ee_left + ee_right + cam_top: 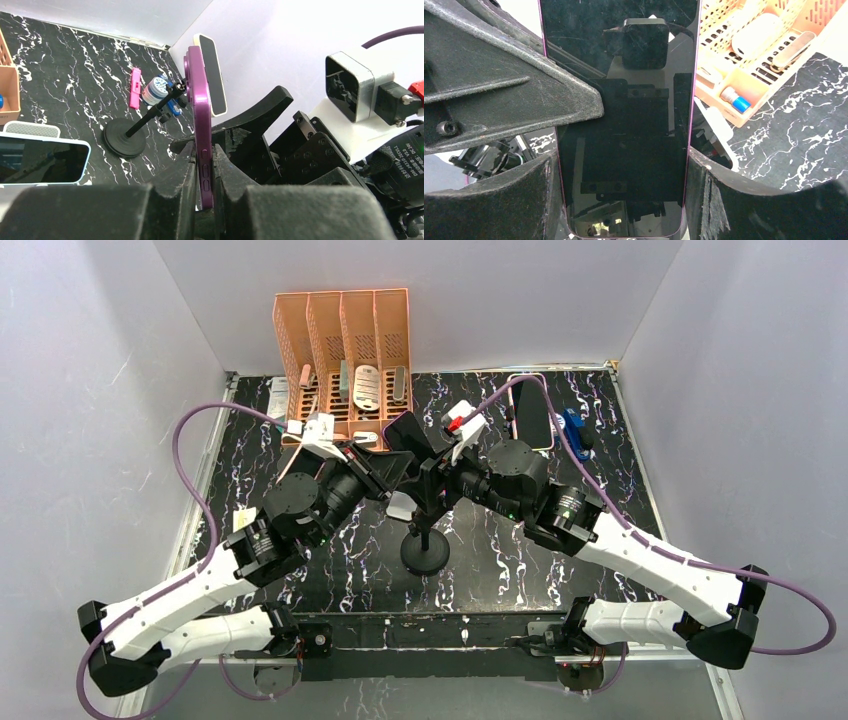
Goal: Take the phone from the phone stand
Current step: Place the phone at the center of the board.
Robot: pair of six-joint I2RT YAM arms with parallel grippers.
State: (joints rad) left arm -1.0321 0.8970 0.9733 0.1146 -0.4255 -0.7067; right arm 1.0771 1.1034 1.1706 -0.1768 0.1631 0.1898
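Your left claw (205, 162) pinches the slim, glossy purple phone (199, 100) edgewise; your right claw (621, 172) clamps its sides.

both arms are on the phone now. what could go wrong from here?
1. Both pincers hold one phone: the left pincer pinches its faces, the right pincer clamps its long edges. Unsynced pulls may twist it or break a grip.
2. The left grip sits near one end, by the side buttons, so the phone could pivot.
3. The mount's base is visible in the top view. If the phone is still attached, lifting may tip the stand.
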